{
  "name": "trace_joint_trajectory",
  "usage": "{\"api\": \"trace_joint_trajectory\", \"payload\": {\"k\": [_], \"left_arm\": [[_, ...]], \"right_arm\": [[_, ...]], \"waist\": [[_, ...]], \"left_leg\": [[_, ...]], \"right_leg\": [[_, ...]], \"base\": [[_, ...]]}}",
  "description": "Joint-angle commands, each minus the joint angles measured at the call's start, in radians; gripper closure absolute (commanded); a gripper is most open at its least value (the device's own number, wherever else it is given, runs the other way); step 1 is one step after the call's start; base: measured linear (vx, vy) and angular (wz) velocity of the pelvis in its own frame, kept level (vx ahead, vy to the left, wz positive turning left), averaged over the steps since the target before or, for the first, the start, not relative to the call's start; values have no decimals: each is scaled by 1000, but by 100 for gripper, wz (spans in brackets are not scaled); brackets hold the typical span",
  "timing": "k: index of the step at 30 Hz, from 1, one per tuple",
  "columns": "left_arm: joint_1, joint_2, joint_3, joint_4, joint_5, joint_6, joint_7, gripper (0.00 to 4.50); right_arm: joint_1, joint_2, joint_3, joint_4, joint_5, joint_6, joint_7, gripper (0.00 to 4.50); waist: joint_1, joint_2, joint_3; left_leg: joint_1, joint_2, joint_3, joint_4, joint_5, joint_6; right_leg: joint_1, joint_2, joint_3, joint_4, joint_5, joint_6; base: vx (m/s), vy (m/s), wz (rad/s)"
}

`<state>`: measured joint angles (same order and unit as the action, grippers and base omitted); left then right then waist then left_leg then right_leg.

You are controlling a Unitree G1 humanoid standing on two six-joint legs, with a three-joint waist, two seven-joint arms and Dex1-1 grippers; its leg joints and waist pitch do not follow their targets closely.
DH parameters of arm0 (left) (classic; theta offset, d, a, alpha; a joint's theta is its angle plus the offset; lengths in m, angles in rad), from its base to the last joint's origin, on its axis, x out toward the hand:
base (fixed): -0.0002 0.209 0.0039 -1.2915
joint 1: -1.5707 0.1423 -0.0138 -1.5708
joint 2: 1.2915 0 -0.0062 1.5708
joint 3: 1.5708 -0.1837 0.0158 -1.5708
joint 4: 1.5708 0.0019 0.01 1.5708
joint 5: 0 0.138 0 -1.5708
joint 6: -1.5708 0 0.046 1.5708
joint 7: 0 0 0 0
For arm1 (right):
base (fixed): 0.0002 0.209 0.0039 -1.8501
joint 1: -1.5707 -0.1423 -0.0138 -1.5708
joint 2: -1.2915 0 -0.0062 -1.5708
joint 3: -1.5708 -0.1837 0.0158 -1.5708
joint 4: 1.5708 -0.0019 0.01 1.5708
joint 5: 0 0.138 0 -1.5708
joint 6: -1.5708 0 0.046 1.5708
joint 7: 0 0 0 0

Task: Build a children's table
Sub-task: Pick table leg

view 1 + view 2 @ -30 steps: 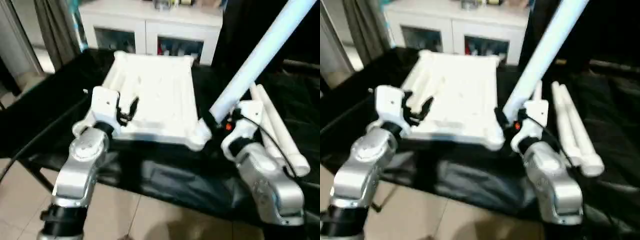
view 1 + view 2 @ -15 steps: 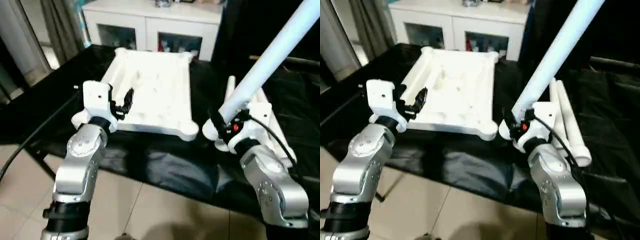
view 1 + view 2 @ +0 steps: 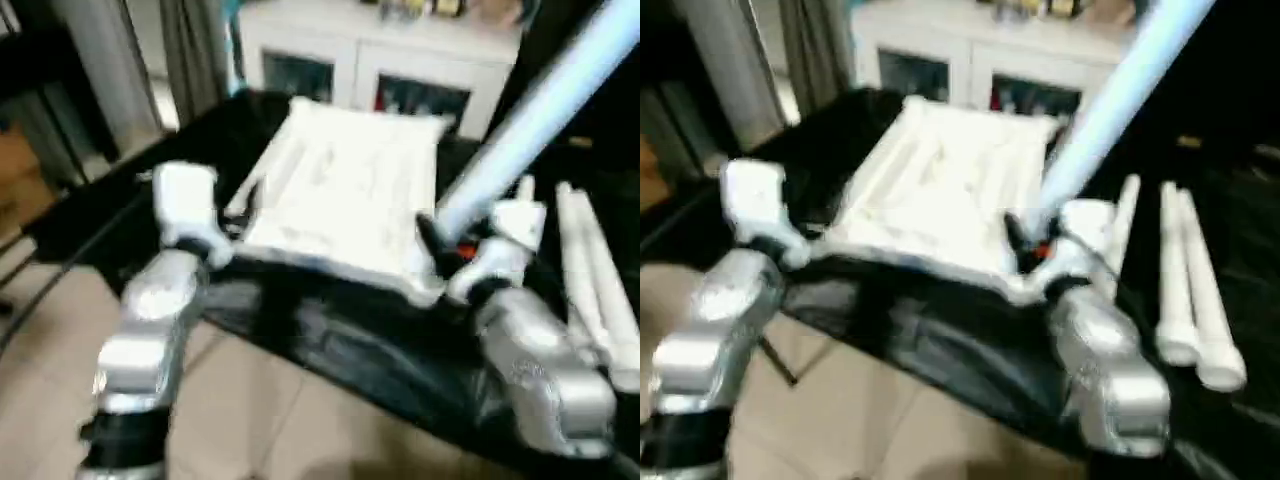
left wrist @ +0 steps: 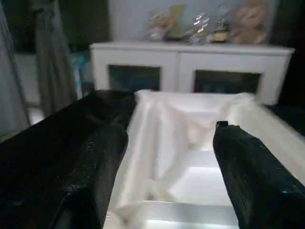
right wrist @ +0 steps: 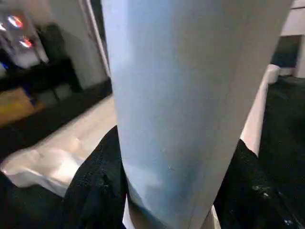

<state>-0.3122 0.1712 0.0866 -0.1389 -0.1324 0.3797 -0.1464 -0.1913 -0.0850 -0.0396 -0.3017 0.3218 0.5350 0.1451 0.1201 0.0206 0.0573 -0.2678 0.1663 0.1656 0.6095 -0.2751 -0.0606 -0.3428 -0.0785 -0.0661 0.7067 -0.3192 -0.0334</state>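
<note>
The white table top (image 3: 345,195) lies underside up on a black-covered bench, ribs and corner sockets showing. My right gripper (image 3: 440,237) is shut on a long white leg (image 3: 545,105). The leg slants up to the far right, and its lower end is at the top's near right corner. In the right wrist view the leg (image 5: 186,95) sits between both black fingers (image 5: 97,188). My left gripper (image 4: 169,131) is open at the top's near left edge (image 4: 190,162), with nothing between its fingers (image 4: 252,176). Three spare legs (image 3: 1188,280) lie on the bench at the right.
A white cabinet with glass-fronted shelves (image 3: 400,70) stands behind the bench, with toys on it (image 4: 209,28). Grey curtains (image 3: 195,50) hang at the far left. A tiled floor (image 3: 260,420) lies below the bench's near edge.
The head camera has swung, so the whole picture shifted. The leg's lower end in my right gripper now sits closer over the near right corner. My left gripper has moved a little, still by the near left edge.
</note>
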Motion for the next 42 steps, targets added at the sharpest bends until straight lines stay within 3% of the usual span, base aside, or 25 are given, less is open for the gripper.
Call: {"api": "trace_joint_trajectory", "payload": {"k": [1, 2, 3, 4, 5, 6, 7, 8, 9, 10, 11, 12, 13, 14, 15, 16, 17, 19, 20, 23, 24, 26, 30, 35, 42], "left_arm": [[-14, -19, -34, -9, -7, 1, -13, 113], [-14, -19, -35, -8, -8, 1, -16, 113], [-14, -20, -38, -7, -9, 2, -20, 113], [-14, -21, -39, -7, -10, 2, -23, 113], [-13, -23, -43, -7, -14, 3, -29, 113], [-13, -23, -45, -7, -17, 4, -32, 113], [-11, -23, -48, -8, -20, 6, -36, 113], [-8, -25, -53, -8, -28, 6, -47, 113], [-7, -25, -54, -9, -29, 5, -49, 113], [-5, -27, -56, -8, -32, 3, -54, 113], [-1, -30, -61, -10, -43, 10, -67, 113], [9, -29, -81, -4, -56, 0, -107, 113], [15, -26, -92, 1, -65, -12, -138, 113], [19, -23, -100, 7, -78, -20, -170, 113], [22, -18, -108, 14, -89, -27, -198, 113], [23, -2, -122, 29, -96, -43, -239, 113], [18, 15, -138, 50, -102, -55, -285, 113], [3, 46, -167, 94, -98, -63, -354, 77], [-15, 71, -191, 129, -87, -79, -405, 77], [-87, 128, -255, 253, -42, -154, -548, 62], [-132, 143, -279, 333, -7, -202, -599, 44], [-152, 147, -291, 370, 10, -232, -620, 38], [-224, 188, -398, 487, 26, -258, -838, 38], [-263, 215, -485, 544, 58, -271, -947, 75], [-322, 186, -537, 723, 167, -429, -952, 115]], "right_arm": [[12, -19, -43, -9, 2, -1, -12, 259], [12, -19, -44, -11, 2, -2, -14, 259], [13, -20, -45, -13, 2, -2, -15, 259], [15, -21, -45, -15, 2, -2, -14, 259], [17, -21, -48, -20, 1, 1, -16, 259], [17, -21, -48, -22, 0, 2, -16, 259], [18, -20, -49, -24, 0, 3, -17, 259], [19, -20, -50, -29, -1, 6, -18, 259], [20, -20, -50, -29, -1, 6, -18, 259], [20, -20, -50, -31, 0, 7, -19, 259], [22, -22, -50, -35, 0, 7, -21, 259], [26, -25, -52, -44, 0, 7, -22, 259], [27, -28, -54, -48, 2, 7, -21, 259], [28, -31, -56, -50, 4, 7, -19, 259], [27, -33, -59, -51, 5, 7, -16, 259], [25, -37, -62, -49, 5, 6, -12, 259], [21, -42, -65, -45, 5, 7, -8, 259], [13, -57, -65, -37, 0, 7, 4, 259], [6, -69, -64, -30, -5, 6, 14, 259], [-21, -110, -66, -12, -8, 5, 59, 259], [-31, -140, -59, -8, -5, 3, 87, 259], [-34, -152, -55, -7, -4, 2, 101, 259], [-27, -218, -45, -21, 17, 13, 180, 259], [7, -269, -20, -51, 38, 53, 248, 259], [36, -271, -13, -47, 2, 38, 222, 259]], "waist": [[-39, 5, -57], [-33, -30, -52], [-18, -48, -69], [7, -68, -70], [20, -58, -87], [20, -56, -85], [9, -40, -82], [4, -17, -74], [4, -17, -74], [-21, 51, -63], [-72, 77, -56], [-78, 64, -87], [-81, 57, -98], [-65, 41, -99], [-56, 29, -102], [-47, -11, -106], [-28, -29, -98], [-16, -24, -103], [-21, -11, -95], [-35, 0, -76], [-38, 0, -72], [-42, 1, -54], [-39, -13, -54], [-38, -16, -64], [-36, -21, -70]], "left_leg": [[92, 164, -53, -151, -194, 26], [37, 57, -5, -122, -295, 79], [6, -13, 25, -77, -292, 110], [-51, -72, 11, 52, -216, 139], [-141, -48, -43, 113, -47, 125], [-161, -45, -54, 127, 2, 107], [-188, -29, -69, 123, 84, 71], [-183, -6, -76, 73, 184, 74], [-183, -6, -76, 73, 184, 74], [-107, 27, -76, -61, 172, 116], [-62, 114, -171, -113, -146, 160], [-4, 143, -203, -100, -144, 221], [14, 144, -206, -59, 103, 329], [-2, 133, -196, -12, 600, 415], [-14, 124, -183, 7, 789, 410], [-86, 31, -135, 38, 838, 318], [-144, -35, -79, 21, 567, 215], [-140, -20, -70, -13, 225, 109], [-128, -8, -72, -33, 117, 64], [-108, 20, -71, -68, -94, 14], [-111, 26, -72, -75, -124, 6], [-90, 39, -59, -95, -321, -45], [-86, 38, -53, -102, -369, -65], [-100, 43, -42, -106, -243, -29], [-104, 44, -28, -96, -171, -1]], "right_leg": [[-86, -44, -6, -8, 117, 3], [-23, -58, 25, -104, 156, -27], [43, -60, 69, -132, 102, -43], [118, -155, 186, -204, -108, -173], [183, -178, 190, -182, -129, -240], [175, -174, 174, -176, -74, -245], [166, -166, 136, -168, 51, -276], [128, -141, 78, -184, 49, -289], [128, -141, 78, -184, 49, -289], [85, -24, -16, -192, -105, -155], [19, 35, -23, -42, -132, -78], [-14, 22, -7, -19, -101, -50], [-58, 0, 18, -6, 17, 4], [-81, -26, 51, -21, 171, 69], [-85, -49, 75, -43, 260, 90], [-46, -76, 104, -87, 488, 83], [-7, -79, 98, -84, 702, 78], [17, -74, 84, -87, 695, 82], [11, -56, 73, -100, 534, 59], [-4, -49, 76, -129, 104, -44], [-3, -52, 77, -132, 51, -59], [-22, -55, 80, -158, -209, -76], [-25, -69, 88, -179, -371, -36], [-14, -68, 83, -166, -174, -76], [-15, -69, 82, -161, -79, -112]], "base": [[146, 1, -51], [135, -40, -33], [135, -40, -33], [150, -58, 2], [182, -41, 1], [182, -41, 1], [173, -29, -17], [153, -4, -10], [153, -4, -10], [157, 50, 0], [184, 83, -5], [184, 83, -5], [181, 55, 1], [134, 20, 8], [134, 20, 8], [0, 0, 0], [0, 0, 0], [-2, -26, 0], [-51, -52, -2], [-66, -32, 0], [-80, -15, 0], [-84, 2, 0], [-65, 19, -4], [0, 0, 0], [0, 0, 0]]}}
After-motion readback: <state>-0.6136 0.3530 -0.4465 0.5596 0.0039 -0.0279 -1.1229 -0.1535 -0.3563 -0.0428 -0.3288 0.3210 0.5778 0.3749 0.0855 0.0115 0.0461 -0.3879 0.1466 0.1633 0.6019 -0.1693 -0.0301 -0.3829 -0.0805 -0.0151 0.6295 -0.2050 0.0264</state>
